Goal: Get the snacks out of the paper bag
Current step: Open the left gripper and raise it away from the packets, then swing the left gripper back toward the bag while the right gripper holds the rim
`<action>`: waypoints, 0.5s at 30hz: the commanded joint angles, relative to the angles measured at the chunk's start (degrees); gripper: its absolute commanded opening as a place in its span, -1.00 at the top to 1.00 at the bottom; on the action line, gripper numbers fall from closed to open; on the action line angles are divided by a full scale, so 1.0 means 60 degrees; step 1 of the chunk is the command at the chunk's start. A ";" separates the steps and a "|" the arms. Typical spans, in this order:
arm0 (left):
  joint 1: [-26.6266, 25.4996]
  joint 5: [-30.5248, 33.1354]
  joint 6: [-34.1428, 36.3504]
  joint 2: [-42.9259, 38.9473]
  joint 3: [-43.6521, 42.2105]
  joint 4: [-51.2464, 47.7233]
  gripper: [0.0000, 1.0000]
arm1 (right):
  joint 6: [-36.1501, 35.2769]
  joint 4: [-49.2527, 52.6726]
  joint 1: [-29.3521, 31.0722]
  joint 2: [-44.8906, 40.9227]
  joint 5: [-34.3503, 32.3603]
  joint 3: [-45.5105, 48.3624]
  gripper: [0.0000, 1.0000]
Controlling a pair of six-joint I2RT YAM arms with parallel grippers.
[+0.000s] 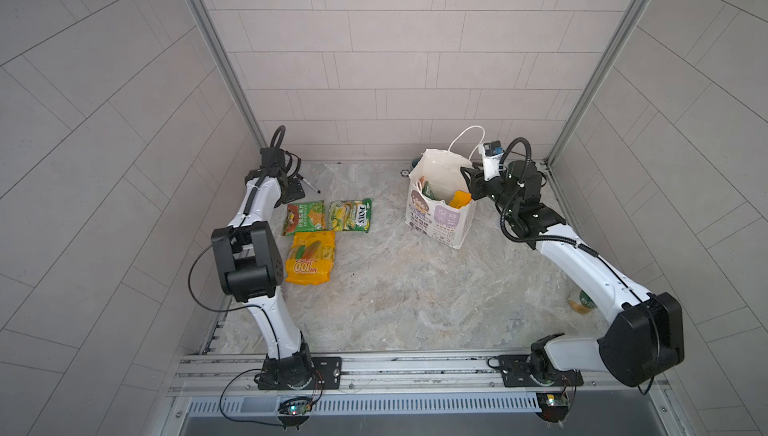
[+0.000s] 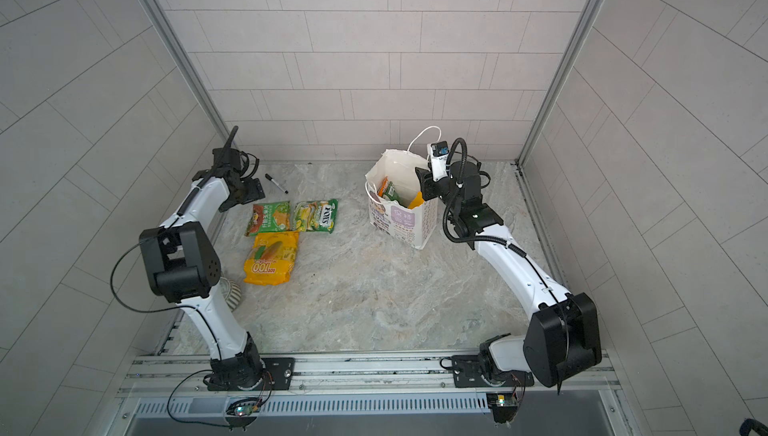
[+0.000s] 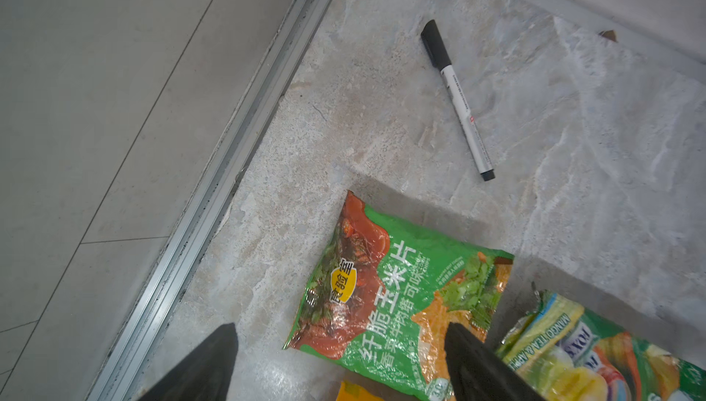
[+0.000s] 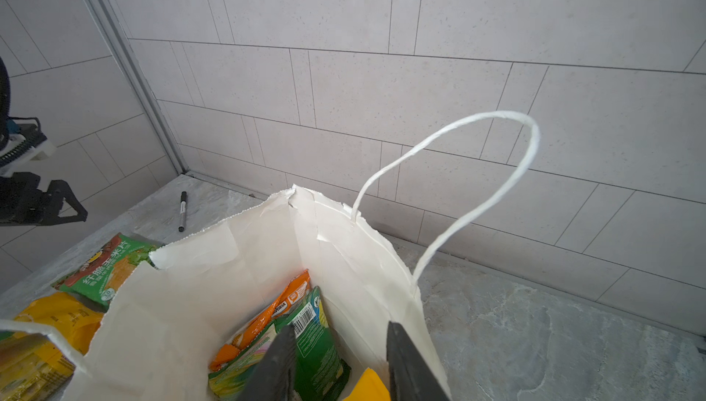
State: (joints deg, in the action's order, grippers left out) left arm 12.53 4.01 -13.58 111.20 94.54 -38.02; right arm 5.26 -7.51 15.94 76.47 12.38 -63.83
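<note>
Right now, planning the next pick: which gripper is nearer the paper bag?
Right. The right gripper hangs over the open mouth of the paper bag, above the snacks inside; the left gripper is across the table, by the green packet.

A black marker pen [image 3: 458, 101] with a grey-white barrel lies flat and capped on the marbled grey table [image 1: 415, 288], near the far left corner; pale tiled walls [image 1: 395, 39] enclose the table on three sides, with aluminium posts [image 1: 218, 51] at the far corners; a white ribbed thing [image 2: 231, 288], partly hidden, sits at the left edge; an aluminium rail [image 1: 395, 365] runs along the front.
</note>
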 commanded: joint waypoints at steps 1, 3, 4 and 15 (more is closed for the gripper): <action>0.0195 -0.0824 0.0241 0.0706 0.0572 -0.0652 -0.83 | -0.0118 -0.0218 -0.0052 -0.0395 -0.0115 -0.0059 0.12; 0.0198 -0.1069 0.0400 0.1231 0.0961 -0.1068 -0.83 | -0.0094 -0.0476 -0.0052 -0.0391 -0.0089 0.0051 0.09; 0.0192 -0.1068 0.0432 0.1430 0.0987 -0.1077 -0.83 | -0.0107 -0.0521 -0.0050 -0.0365 -0.0069 0.0072 0.08; -0.0089 -0.1597 0.0727 0.2457 0.1126 -0.0942 -0.67 | -0.0186 -0.0465 -0.0050 -0.0331 -0.0112 0.0082 0.06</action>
State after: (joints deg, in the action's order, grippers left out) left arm 12.84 -4.60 -10.37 125.78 99.31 -41.93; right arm 4.49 -8.99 15.94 75.53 12.21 -63.72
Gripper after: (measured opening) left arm 0.844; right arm 0.468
